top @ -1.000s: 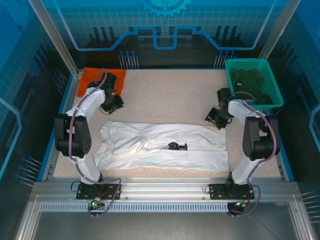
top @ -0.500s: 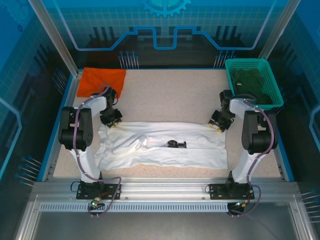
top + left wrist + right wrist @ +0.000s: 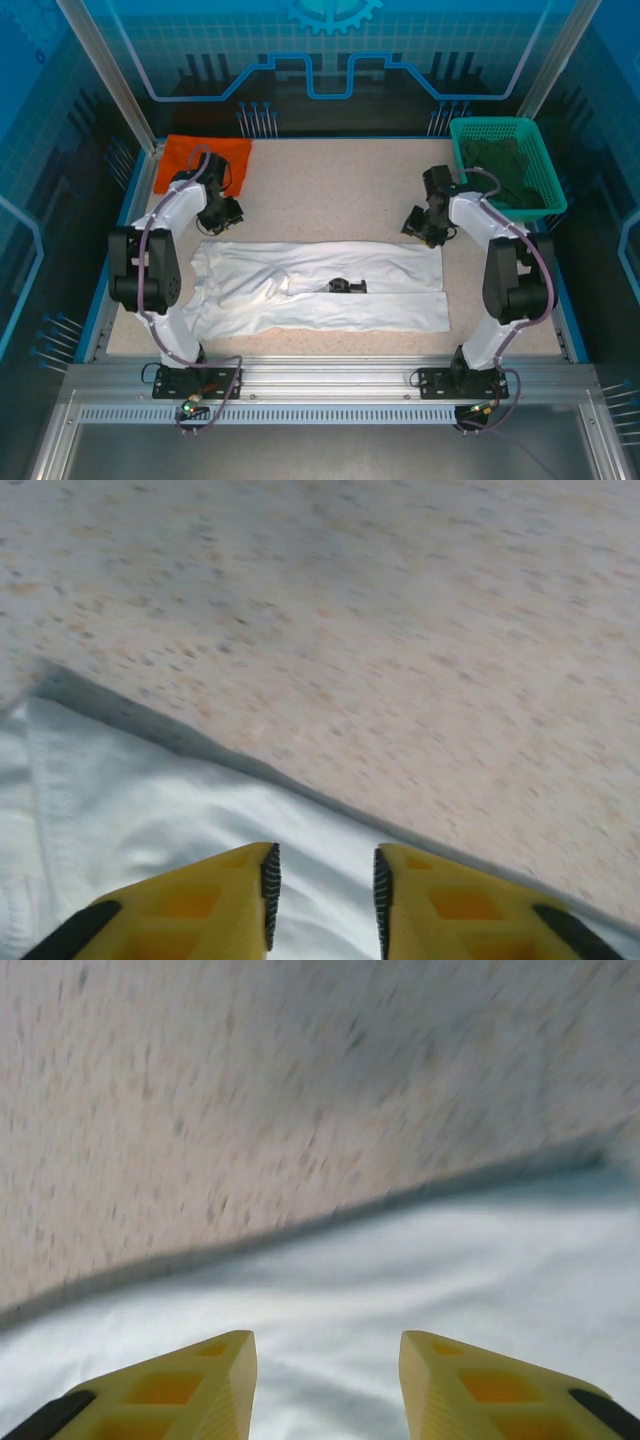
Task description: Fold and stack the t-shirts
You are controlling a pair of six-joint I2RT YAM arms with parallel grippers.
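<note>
The white t-shirt (image 3: 320, 292) lies as a long, soft band across the middle of the speckled beige bench (image 3: 330, 190), nearer its near edge. It is creased on the left, smoother on the right, with a small black mark (image 3: 345, 286) on its front. The orange t-shirt (image 3: 190, 158) sits as a flat patch in the far left corner. A green mesh basket (image 3: 500, 122) holding dark green cloth (image 3: 505, 165) fills the far right corner. The overhead view places the left gripper (image 3: 228, 213) and right gripper (image 3: 418, 226) just beyond the shirt's far edge at either end. The left wrist view adds that its yellow, hollow-ribbed fingers (image 3: 230, 900) stand narrowly apart, gripping nothing, above hemmed white cloth. The right wrist view shows its fingers (image 3: 215, 1380) spread wider, empty, over smooth white fabric.
</note>
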